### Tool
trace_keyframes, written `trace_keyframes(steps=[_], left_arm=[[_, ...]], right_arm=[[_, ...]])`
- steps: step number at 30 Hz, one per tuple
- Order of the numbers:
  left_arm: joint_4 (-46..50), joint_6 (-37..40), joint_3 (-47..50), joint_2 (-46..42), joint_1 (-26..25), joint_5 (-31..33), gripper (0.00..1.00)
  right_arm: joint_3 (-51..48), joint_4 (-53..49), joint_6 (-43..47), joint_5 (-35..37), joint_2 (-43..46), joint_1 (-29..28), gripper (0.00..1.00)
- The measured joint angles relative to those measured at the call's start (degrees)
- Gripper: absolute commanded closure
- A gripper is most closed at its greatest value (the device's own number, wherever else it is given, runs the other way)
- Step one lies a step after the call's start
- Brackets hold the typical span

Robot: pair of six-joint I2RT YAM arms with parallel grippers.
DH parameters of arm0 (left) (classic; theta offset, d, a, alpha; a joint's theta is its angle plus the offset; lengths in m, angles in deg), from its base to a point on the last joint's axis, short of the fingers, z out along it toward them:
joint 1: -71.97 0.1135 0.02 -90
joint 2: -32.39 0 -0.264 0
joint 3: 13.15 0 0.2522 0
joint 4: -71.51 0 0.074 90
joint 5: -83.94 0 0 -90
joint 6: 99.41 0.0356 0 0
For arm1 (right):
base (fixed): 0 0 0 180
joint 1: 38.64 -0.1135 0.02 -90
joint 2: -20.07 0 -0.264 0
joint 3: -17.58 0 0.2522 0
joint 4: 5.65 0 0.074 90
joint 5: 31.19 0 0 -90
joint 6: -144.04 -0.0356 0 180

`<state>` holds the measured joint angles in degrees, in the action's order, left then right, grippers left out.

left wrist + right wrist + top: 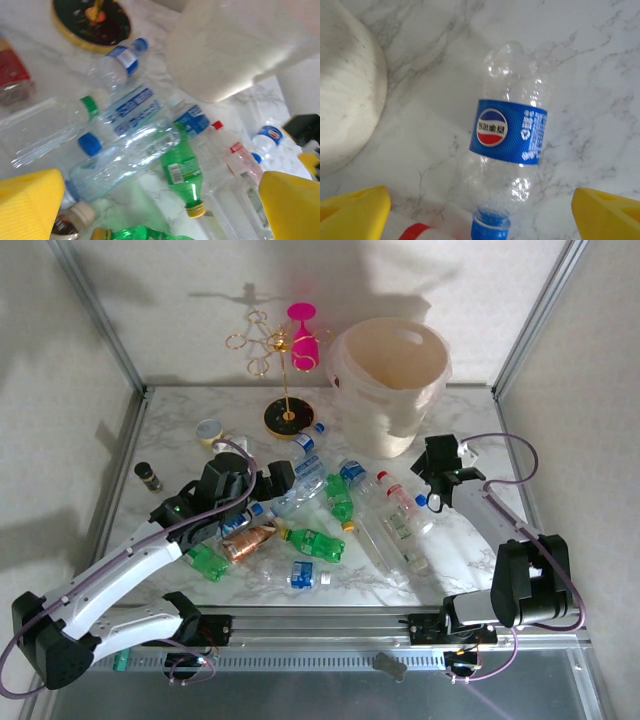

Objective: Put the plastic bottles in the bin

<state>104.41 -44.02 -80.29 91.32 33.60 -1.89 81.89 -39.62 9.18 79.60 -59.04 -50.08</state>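
Observation:
Several plastic bottles lie scattered mid-table, among them a green one (318, 544), a copper-brown one (250, 540) and a long clear one (395, 540). The cream bin (390, 380) stands upright at the back. My right gripper (480, 215) is open. Its yellow fingers (355, 212) stand wide either side of a clear, blue-labelled bottle (510, 135) lying on the marble, and do not touch it. The bin wall (345, 85) is to its left. My left gripper (160, 210) is open and empty above a green, yellow-capped bottle (182, 170) and a clear bottle (125, 165).
A gold stand on a black base (288, 415) holds a pink glass (303, 335) left of the bin. A yellow-and-white tub (209, 430) and a dark vial (148, 476) sit at the left. Metal frame posts border the table.

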Motion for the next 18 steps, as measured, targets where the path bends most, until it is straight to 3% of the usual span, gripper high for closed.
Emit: trace_keyframes(steps=[3,11,14,18], left_arm=[[-1.09,2.14,-1.57,0.39,-0.57,-0.57,0.00],[-5.05,4.46,0.81,-0.07,-2.10,-1.29,0.00],[-5.42,4.87,1.53,-0.20,-2.10,-1.16,0.00],[-5.88,4.92,2.16,-0.96,-2.10,-0.52,0.00]], right_arm=[[-0.15,3.56,0.61,-1.68,-1.44,2.60,0.09],[1.75,7.58,-0.85,-7.45,-15.72,7.78,0.11],[1.77,8.81,-1.62,-8.61,-17.68,8.70,0.19],[2.51,10.08,-2.08,-8.92,-19.78,8.96,0.37]])
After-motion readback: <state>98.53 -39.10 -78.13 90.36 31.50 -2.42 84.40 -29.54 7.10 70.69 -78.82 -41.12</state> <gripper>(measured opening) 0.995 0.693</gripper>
